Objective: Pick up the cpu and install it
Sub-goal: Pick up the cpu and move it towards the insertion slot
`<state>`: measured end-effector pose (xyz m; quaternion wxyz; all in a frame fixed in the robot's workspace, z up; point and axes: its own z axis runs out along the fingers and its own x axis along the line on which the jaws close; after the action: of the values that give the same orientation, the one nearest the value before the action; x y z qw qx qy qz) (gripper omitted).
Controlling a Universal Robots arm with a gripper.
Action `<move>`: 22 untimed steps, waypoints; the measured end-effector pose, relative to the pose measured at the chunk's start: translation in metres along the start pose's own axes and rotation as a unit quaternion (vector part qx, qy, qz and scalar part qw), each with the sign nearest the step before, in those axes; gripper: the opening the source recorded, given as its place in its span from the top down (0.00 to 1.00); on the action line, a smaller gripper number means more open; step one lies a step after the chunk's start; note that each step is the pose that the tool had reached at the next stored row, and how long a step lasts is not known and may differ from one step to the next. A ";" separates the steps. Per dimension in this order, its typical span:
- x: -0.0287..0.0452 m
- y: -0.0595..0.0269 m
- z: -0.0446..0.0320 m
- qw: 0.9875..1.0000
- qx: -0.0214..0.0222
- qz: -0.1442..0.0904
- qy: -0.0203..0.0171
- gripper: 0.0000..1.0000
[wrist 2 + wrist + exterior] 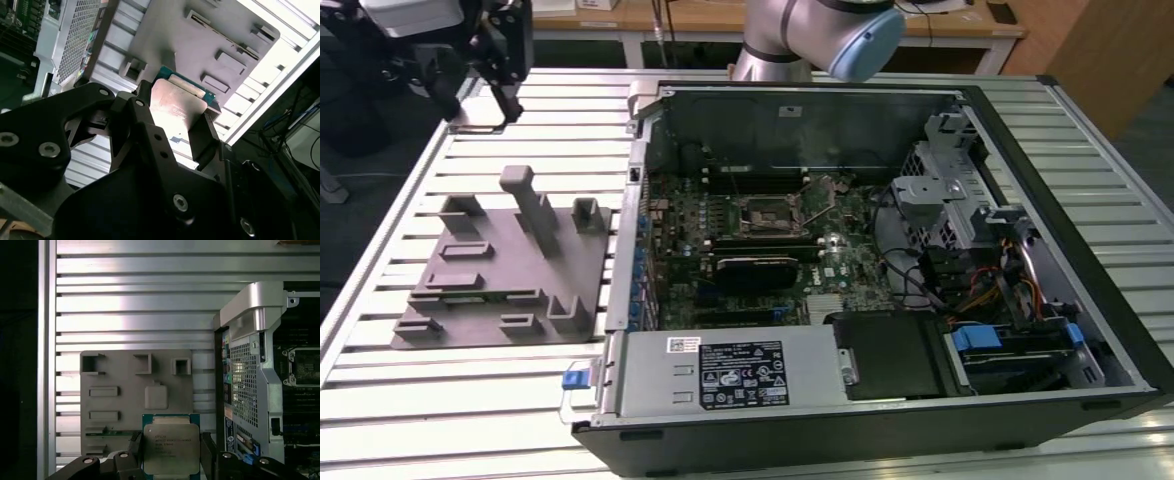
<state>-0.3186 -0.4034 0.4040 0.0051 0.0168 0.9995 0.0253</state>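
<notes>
I see the slatted table [1107, 210] carrying the open computer case [801, 120] toward the exterior view's right edge, with the grey tray [467, 300] beside it near the left edge. My gripper [494, 95] hangs over the far left corner, its jaws clamped on the cpu [171, 449], held clear of the table.

Silvery metal top on cpu [171, 452], dull sheen, green rim. Matt black claw [171, 442]. Matt grey plastic tray [125, 385]. Shiny ribbed metal surface [135, 305].
</notes>
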 end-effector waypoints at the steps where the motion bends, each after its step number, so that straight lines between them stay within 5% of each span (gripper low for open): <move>1: -0.0029 0.0001 0.0000 1.000 0.000 0.000 0.000 0.46; 22: -0.0555 0.0019 0.0007 1.000 0.000 0.000 0.001 0.46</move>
<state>-0.2631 -0.4034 0.4040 0.0045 0.0169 0.9995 0.0253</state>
